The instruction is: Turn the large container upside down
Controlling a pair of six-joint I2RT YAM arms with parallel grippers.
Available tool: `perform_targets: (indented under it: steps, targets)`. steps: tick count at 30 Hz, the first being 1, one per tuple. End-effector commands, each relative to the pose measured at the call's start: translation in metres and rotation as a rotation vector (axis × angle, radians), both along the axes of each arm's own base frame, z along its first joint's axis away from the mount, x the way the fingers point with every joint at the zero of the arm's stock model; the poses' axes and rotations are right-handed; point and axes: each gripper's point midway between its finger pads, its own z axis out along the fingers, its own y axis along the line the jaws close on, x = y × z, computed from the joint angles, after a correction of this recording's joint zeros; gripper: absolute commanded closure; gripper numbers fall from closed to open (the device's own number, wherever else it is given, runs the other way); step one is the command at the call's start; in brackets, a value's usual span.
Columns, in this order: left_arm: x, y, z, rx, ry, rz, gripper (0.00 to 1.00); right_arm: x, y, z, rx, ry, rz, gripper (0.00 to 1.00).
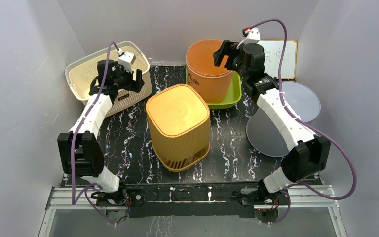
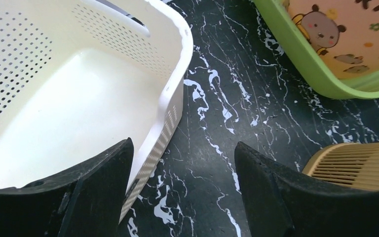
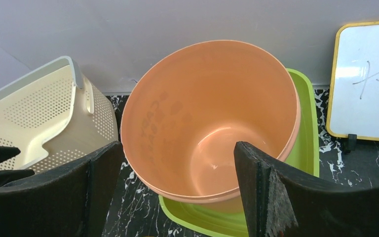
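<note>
The large yellow slatted container (image 1: 177,118) stands in the middle of the black marble table with its closed base facing up; a corner of it shows in the left wrist view (image 2: 355,163). My left gripper (image 1: 118,85) is open and empty, its fingers straddling bare table (image 2: 182,163) beside the white perforated basket's (image 2: 79,98) corner. My right gripper (image 1: 225,55) is open and empty, hovering above the near rim of the upright orange bucket (image 3: 212,113). Neither gripper touches the yellow container.
The orange bucket (image 1: 208,66) sits in a green tray (image 1: 229,96) at the back. The white basket (image 1: 86,71) lies at back left. A small whiteboard (image 1: 282,57) leans on the back wall. A grey round bucket stands upside down at right.
</note>
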Motion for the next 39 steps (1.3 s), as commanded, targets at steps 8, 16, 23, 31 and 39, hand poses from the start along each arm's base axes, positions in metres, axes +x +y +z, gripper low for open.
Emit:
perform_targets:
  steps: [8, 16, 23, 31, 39]
  targets:
    - [0.032, 0.011, -0.015, 0.147, -0.067, -0.034, 0.26, 0.017, 0.004, 0.016, -0.006, -0.055, -0.020, 0.19]
    - [0.035, 0.031, -0.048, 0.246, 0.010, 0.004, 0.26, 0.023, 0.006, 0.002, -0.034, -0.030, -0.015, 0.19]
    - [0.035, 0.043, -0.066, 0.283, 0.053, 0.037, 0.34, 0.026, 0.005, -0.002, -0.047, -0.032, -0.019, 0.18]
    - [0.038, 0.060, -0.087, 0.300, 0.081, 0.130, 0.57, 0.028, 0.002, -0.010, -0.075, -0.028, -0.032, 0.18]
    - [0.037, 0.052, -0.085, 0.243, 0.083, 0.122, 1.00, 0.032, 0.001, -0.017, -0.085, -0.021, -0.040, 0.18]
